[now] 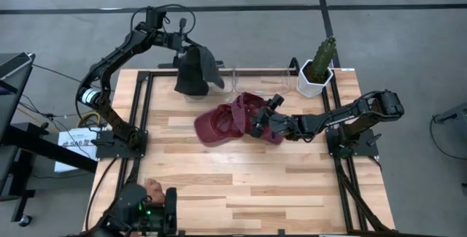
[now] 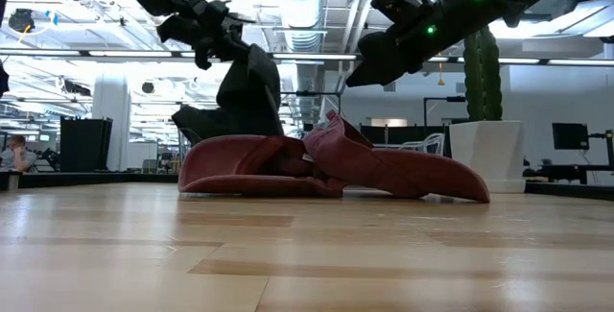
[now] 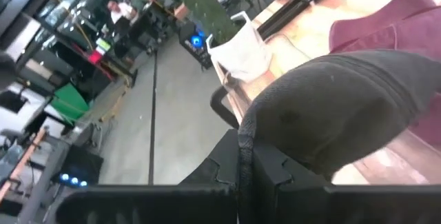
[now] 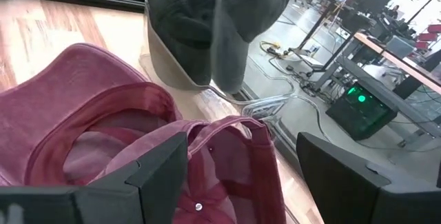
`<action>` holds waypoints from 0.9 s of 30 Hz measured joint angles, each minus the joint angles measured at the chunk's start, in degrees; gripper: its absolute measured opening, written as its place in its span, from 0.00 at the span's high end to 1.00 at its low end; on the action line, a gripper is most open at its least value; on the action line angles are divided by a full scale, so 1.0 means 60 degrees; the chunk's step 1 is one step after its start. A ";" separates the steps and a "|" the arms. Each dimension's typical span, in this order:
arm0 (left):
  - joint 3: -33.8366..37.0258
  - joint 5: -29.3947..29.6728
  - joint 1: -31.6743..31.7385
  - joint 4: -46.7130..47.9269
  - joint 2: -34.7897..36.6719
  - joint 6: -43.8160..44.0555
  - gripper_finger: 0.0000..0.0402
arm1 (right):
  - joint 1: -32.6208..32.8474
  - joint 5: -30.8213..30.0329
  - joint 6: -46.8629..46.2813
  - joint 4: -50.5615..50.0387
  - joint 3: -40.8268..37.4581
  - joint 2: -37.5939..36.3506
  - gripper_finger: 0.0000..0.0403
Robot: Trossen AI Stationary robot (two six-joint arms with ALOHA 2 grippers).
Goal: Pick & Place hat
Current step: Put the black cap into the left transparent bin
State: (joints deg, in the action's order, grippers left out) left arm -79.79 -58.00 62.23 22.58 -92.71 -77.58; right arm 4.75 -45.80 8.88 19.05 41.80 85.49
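A dark grey hat (image 1: pixel 194 73) hangs over the table's far edge, left of centre, with my left gripper (image 1: pixel 184 45) shut on its top. Two maroon hats (image 1: pixel 232 121) lie together on the wood at the table's centre, the left one with its hollow side up. My right gripper (image 1: pixel 264 114) stands open just over the right maroon hat (image 4: pixel 227 148); in the low view its fingers (image 2: pixel 382 60) hang above that hat, apart from it. My left gripper pinches the dark hat's rim edge (image 3: pixel 242 138) between its two shut fingers. The fingers come in slanting slightly down from the table's far left. The hat hangs below and beyond them (image 2: pixel 245 91); whether its lower end touches the table cannot be seen.
A cactus in a white pot (image 1: pixel 317 71) stands at the table's far right corner. A clear wire stand (image 1: pixel 244 80) sits at the far edge between the dark hat and the pot. Bare wood lies along the table's near half (image 1: pixel 248 186).
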 joint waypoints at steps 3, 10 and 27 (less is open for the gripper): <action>0.0000 -0.0006 0.0161 0.0152 -0.0010 0.0003 0.97 | 0.0000 0.0000 -0.0135 -0.0052 0.0000 0.0000 0.34; -0.0007 -0.0482 0.0240 0.0770 0.0091 -0.0006 0.97 | 0.0000 0.0185 -0.0481 0.0006 0.0001 0.0000 0.34; -0.0007 0.0594 -0.0753 0.2356 0.0100 -0.1044 0.97 | -0.0897 0.1358 -0.3235 0.0799 0.0000 0.0000 0.34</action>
State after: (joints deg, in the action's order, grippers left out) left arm -79.83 -54.43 57.71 36.71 -92.11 -83.84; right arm -0.63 -37.65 -10.52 23.84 41.80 85.49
